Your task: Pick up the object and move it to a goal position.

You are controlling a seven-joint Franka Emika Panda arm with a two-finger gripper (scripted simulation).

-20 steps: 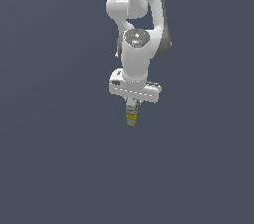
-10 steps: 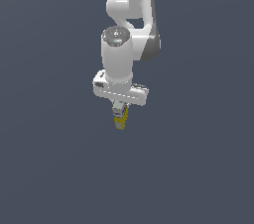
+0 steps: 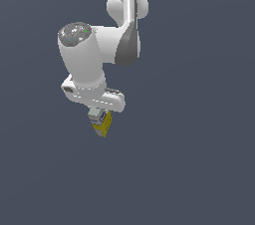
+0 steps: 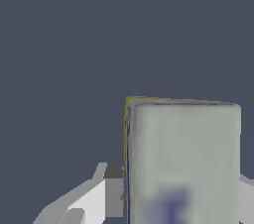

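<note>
The object is a small elongated box, its yellow end hanging below the white hand and its pale grey end up between the fingers. My gripper is shut on it, high above the plain dark grey floor, pointing downward. In the wrist view the object fills much of the picture as a pale grey-white face with a blurred blue mark and a thin yellow edge. One grey fingertip presses against its side. The other finger is mostly hidden behind the box.
The white arm rises out of the top of the exterior view. Around it lies only the uniform dark grey floor. No goal marker shows.
The arm has swung toward the exterior view's left and come closer to the camera, carrying the object along. The grip on the box has not changed.
</note>
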